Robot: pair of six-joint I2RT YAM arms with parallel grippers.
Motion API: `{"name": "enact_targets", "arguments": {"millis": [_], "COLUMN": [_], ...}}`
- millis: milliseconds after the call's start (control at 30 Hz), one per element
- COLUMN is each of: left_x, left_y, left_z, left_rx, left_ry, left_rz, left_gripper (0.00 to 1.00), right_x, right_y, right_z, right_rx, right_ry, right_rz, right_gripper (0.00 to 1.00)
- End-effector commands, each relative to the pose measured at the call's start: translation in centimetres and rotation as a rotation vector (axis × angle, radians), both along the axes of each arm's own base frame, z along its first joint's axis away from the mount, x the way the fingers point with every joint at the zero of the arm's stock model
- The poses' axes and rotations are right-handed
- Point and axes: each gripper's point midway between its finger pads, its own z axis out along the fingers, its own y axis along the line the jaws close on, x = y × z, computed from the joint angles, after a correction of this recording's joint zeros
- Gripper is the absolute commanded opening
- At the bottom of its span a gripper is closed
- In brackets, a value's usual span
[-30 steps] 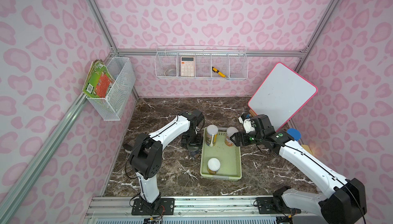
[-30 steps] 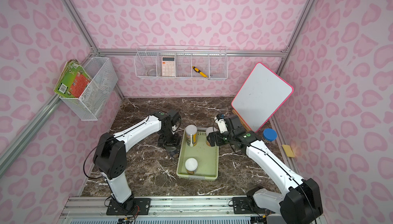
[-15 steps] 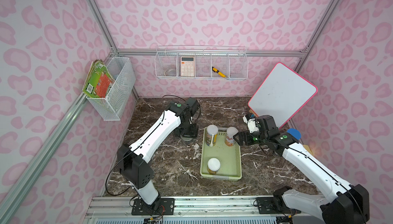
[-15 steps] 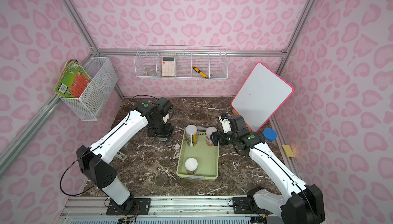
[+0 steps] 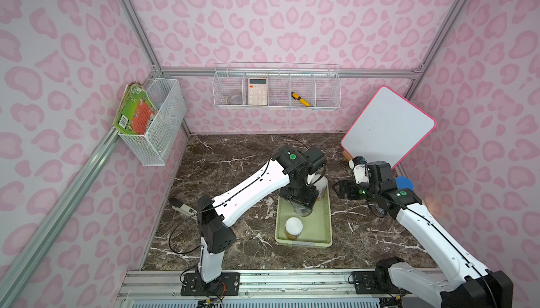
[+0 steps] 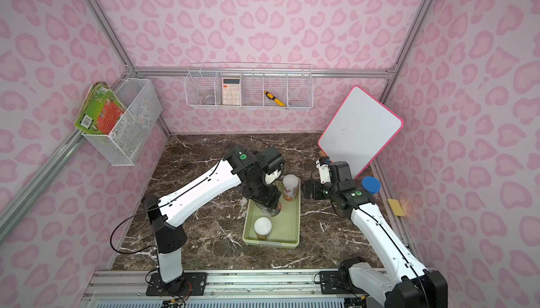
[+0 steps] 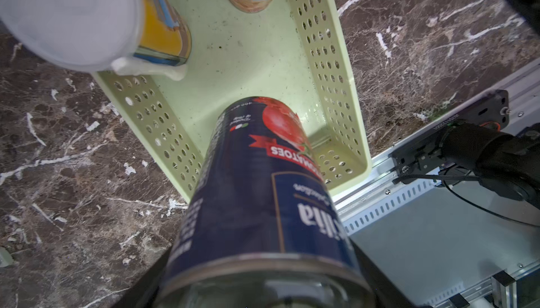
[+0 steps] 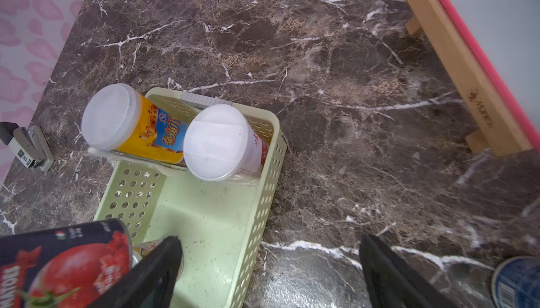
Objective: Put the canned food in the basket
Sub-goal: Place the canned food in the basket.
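Hanging upright from the left gripper (image 5: 301, 204), the dark tomato can (image 7: 263, 189) is over the middle of the pale green basket (image 8: 270, 175); its base points straight down at a bare patch of basket floor and its top end is up in the grip; the long axis runs vertical, in line with the gripper above it; whether the base already touches the floor cannot be told; the jaws are clamped on the can's upper sides, with little of them showing past the label; around that patch three white-lidded cans stand inside the basket, a yellow-labelled can (image 8: 140, 128) and a red-labelled can (image 8: 222, 145) side by side at the far end and a third can (image 5: 293, 227) toward the near end; the gap between them looks wide enough, so a straight descent and release seems all that is needed; the basket's own long axis runs from the rail toward the back wall; the right gripper (image 8: 268, 242), fingers spread and empty, hovers just outside the basket's right wall, the farther of the two from the can; a blue-lidded jar (image 5: 404, 183) stands on the marble beyond it.
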Motion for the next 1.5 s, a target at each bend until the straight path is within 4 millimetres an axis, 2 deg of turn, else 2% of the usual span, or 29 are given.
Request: {"name": "enact_targets", "arguments": {"millis": [0, 233, 433, 533, 700, 767, 800, 900, 1033, 1133, 1233, 1333, 1467], "left_x": [-0.1, -0.4, -1.3, -1.1, -1.0, -1.2, -1.3, -1.6, -1.7, -1.7, -1.8, -1.7, -1.4], "left_y": [-2.5, -5.2, -5.5, -5.5, -6.6, -7.0, -7.0, -7.0, -6.6, -6.4, -6.2, -6.3, -5.8], "left_z": [-0.8, -4.6, -8.7, -9.8, -10.4, -10.5, -10.7, -10.9, -10.4, -9.8, -9.2, -8.9, -8.2], "left_rx": [-0.059, -0.035, 0.043, 0.054, 0.023, 0.009, 0.009, 0.013, 0.014, 0.01, 0.003, -0.006, 0.008], "left_ry": [0.02, 0.083, 0.136, 0.137, 0.144, 0.154, 0.162, 0.171, 0.162, 0.154, 0.147, 0.145, 0.114], "left_rz": [-0.02, -0.051, -0.064, -0.05, -0.033, -0.033, -0.032, -0.035, -0.033, -0.033, -0.032, -0.029, -0.02], "left_gripper": [0.0, 0.0, 0.0, 0.0, 0.0, 0.06, 0.13, 0.43, 0.69, 0.84, 0.9, 0.99, 0.99], "right_x": [-0.2, -0.4, -0.4, -0.5, -0.6, -0.7, -0.7, -0.8, -0.9, -0.9, -0.9, -1.0, -1.0], "right_y": [-0.2, -0.3, -0.5, -0.5, -0.6, -0.6, -0.6, -0.6, -0.6, -0.6, -0.6, -0.5, -0.6], "right_z": [0.0, -0.5, -0.7, -0.7, -0.9, -1.0, -1.0, -1.0, -1.0, -0.9, -0.9, -1.0, -1.0], "right_rx": [0.011, 0.005, 0.003, 0.005, 0.008, 0.008, 0.008, 0.008, 0.01, 0.015, 0.016, 0.015, 0.014], "right_ry": [0.003, 0.009, 0.007, 0.005, 0.01, 0.01, 0.012, 0.009, 0.01, 0.006, 0.007, 0.007, 0.007], "right_rz": [-0.002, 0.003, 0.001, 0.0, -0.002, 0.0, 0.0, 0.001, 0.001, 0.001, 0.001, 0.004, 0.003], "right_gripper": [0.98, 0.98, 0.98, 0.98, 0.98, 0.98, 0.98, 0.98, 0.98, 0.98, 0.98, 0.98, 0.98]}}
